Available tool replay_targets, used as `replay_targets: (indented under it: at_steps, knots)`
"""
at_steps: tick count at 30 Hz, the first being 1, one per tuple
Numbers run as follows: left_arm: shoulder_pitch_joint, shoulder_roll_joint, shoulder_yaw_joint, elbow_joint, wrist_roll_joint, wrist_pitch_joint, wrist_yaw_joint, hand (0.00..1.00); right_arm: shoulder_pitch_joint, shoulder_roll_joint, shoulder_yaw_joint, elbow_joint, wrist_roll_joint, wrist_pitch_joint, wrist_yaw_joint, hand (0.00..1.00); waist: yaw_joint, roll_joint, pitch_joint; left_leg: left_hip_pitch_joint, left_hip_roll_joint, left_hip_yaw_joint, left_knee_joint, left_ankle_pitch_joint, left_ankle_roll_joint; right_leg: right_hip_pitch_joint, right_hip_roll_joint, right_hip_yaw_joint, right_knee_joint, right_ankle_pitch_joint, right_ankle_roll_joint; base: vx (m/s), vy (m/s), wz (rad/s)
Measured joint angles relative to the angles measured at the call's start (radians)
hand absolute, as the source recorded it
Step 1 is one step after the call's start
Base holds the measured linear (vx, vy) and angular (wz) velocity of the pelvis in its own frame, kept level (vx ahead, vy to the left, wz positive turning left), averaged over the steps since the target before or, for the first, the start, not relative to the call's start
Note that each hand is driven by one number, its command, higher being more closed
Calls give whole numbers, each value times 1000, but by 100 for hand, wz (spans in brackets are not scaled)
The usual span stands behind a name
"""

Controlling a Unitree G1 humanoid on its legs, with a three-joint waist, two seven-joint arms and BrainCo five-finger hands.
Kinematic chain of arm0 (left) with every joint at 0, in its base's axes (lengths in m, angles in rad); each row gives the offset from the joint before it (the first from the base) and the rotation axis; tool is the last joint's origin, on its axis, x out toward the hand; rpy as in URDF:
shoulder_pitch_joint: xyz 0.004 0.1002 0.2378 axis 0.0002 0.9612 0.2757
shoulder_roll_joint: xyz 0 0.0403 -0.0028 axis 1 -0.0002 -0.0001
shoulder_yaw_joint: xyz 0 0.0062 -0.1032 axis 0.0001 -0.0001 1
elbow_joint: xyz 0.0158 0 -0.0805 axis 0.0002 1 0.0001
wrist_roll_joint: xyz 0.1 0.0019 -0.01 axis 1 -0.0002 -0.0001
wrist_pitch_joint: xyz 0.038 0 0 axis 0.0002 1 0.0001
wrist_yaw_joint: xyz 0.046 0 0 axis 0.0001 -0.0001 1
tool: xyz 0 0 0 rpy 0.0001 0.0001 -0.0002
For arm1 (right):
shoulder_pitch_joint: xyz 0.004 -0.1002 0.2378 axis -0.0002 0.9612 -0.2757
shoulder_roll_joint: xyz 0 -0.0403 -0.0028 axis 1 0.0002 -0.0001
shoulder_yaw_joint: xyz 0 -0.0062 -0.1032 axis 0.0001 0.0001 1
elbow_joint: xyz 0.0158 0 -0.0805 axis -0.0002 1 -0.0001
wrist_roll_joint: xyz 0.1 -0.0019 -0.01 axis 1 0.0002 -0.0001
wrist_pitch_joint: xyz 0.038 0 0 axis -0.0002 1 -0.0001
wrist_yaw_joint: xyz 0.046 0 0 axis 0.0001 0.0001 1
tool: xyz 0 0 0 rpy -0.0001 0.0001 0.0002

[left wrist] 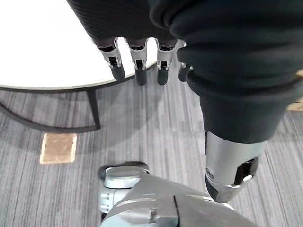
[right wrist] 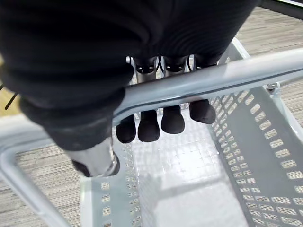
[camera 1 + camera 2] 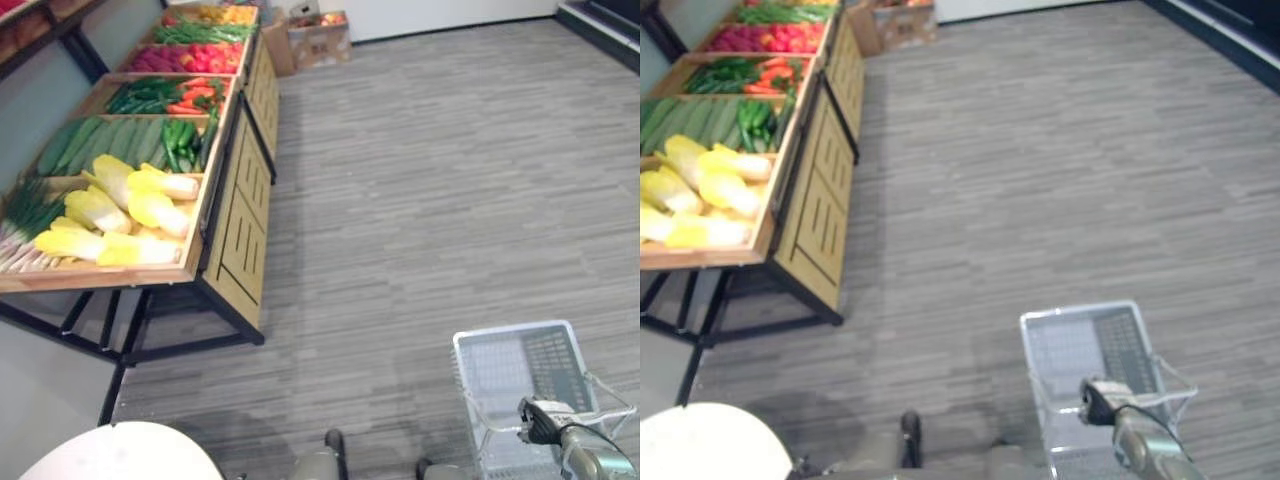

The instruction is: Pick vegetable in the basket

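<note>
A wooden stand (image 3: 235, 215) at the left holds vegetables in bins: pale yellow cabbages (image 3: 120, 215) nearest, green cucumbers (image 3: 100, 140) behind them, then carrots with green pods (image 3: 185, 95) and red produce (image 3: 190, 58). A white mesh basket (image 3: 510, 370) hangs over the floor at the lower right, well apart from the stand. My right hand (image 2: 161, 125) is shut on the basket's handle (image 2: 213, 80), fingers curled under the bar, and only the basket's bare floor (image 2: 189, 189) shows inside. My left hand (image 1: 137, 61) hangs with straight fingers, holding nothing.
A round white table (image 3: 120, 455) stands at the lower left, close under my left hand. Green onions (image 3: 25, 220) lie at the stand's near left corner. A cardboard box (image 3: 315, 40) sits on the floor past the stand. Grey striped floor (image 3: 430, 200) lies between stand and basket.
</note>
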Motion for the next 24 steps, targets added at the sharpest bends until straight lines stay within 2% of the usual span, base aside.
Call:
replay_targets:
  at_steps: [1,5,7,8,9,10,11,12,13,14,15,16,17,18,19,22,24]
  knots:
    - [-6,1,-1,-19,0,-2,0,0,-4,1,0,1,0,-10,0,100,0,-11,-6,11,-30,14,-41,9,11,-1,-34,-2,-15,4,14,145,294,-8]
    - [-17,16,-22,-27,0,-8,1,0,-13,5,-1,5,0,-9,-1,100,0,-45,-9,22,-103,30,-85,9,47,25,-104,-15,-85,23,61,106,223,8]
    - [-17,25,-33,-27,0,-8,1,0,-4,16,-2,12,0,-2,-1,100,2,-69,-3,21,-134,24,-46,-29,66,48,-136,-32,-89,10,85,105,143,22]
    - [-16,34,-49,-26,0,-5,1,0,6,34,-8,25,-1,2,0,100,4,-76,-3,19,-155,22,4,-73,83,72,-161,-44,-79,-7,98,123,187,26]
    - [-9,41,-62,-26,0,-4,1,0,18,57,-26,41,-1,9,0,100,6,-86,-10,14,-174,22,50,-120,94,83,-184,-54,-39,-31,115,104,132,22]
    - [-9,41,-68,-23,0,-4,1,0,24,66,-35,46,-1,12,0,100,8,-83,-8,13,-179,24,65,-134,102,72,-188,-58,15,-36,121,82,112,13]
    - [-8,38,-81,-14,0,0,1,0,25,79,-46,53,-1,19,-1,100,8,-73,-12,21,-181,19,72,-143,115,12,-189,-66,157,-30,128,76,102,24]
    - [-7,51,-100,-15,0,0,1,0,37,102,-49,54,-2,23,0,100,-2,-79,-11,38,-190,1,75,-150,127,-109,-197,-68,424,39,87,83,122,37]
    - [-7,57,-103,-18,0,0,1,0,46,115,-50,54,-2,27,0,100,-2,-86,-8,60,-191,-10,73,-154,134,-172,-201,-68,548,129,45,121,129,42]
    - [-6,59,-107,-17,0,3,1,0,54,122,-51,54,-4,31,0,100,-4,-87,-7,78,-190,-24,71,-158,142,-199,-199,-68,611,202,26,216,114,38]
    - [-6,63,-111,-18,0,7,1,0,68,138,-60,54,-10,32,0,100,-10,-72,-5,115,-185,-50,67,-166,167,-237,-181,-53,715,259,35,263,122,41]
    - [-1,70,-110,-17,0,8,1,0,76,161,-81,53,-10,31,-2,100,-12,-86,0,143,-185,-68,65,-178,184,-272,-159,-49,778,191,22,260,117,40]
    - [-1,73,-109,-17,0,8,1,0,75,164,-81,54,-10,33,-2,100,-16,-92,3,155,-185,-77,63,-180,188,-285,-150,-55,783,156,23,186,72,47]
    - [0,79,-109,-17,0,8,0,0,75,165,-86,53,-10,34,-3,100,-27,-95,4,169,-185,-99,59,-186,196,-304,-132,-85,741,102,22,145,49,41]
    - [-2,81,-108,-17,0,8,0,0,77,166,-93,54,-10,35,-4,100,-31,-96,4,171,-185,-107,58,-191,199,-311,-123,-102,695,96,20,177,58,48]
    - [-29,84,-88,-18,0,8,1,0,81,181,-149,61,-10,38,-5,100,-32,-96,4,189,-200,-153,40,-215,195,-315,-94,-127,270,112,34,264,23,39]
    - [-39,87,-85,-25,1,8,2,0,80,189,-164,81,-10,41,-6,100,-30,-102,3,215,-207,-179,22,-222,173,-295,-93,-96,21,131,59,359,-67,41]
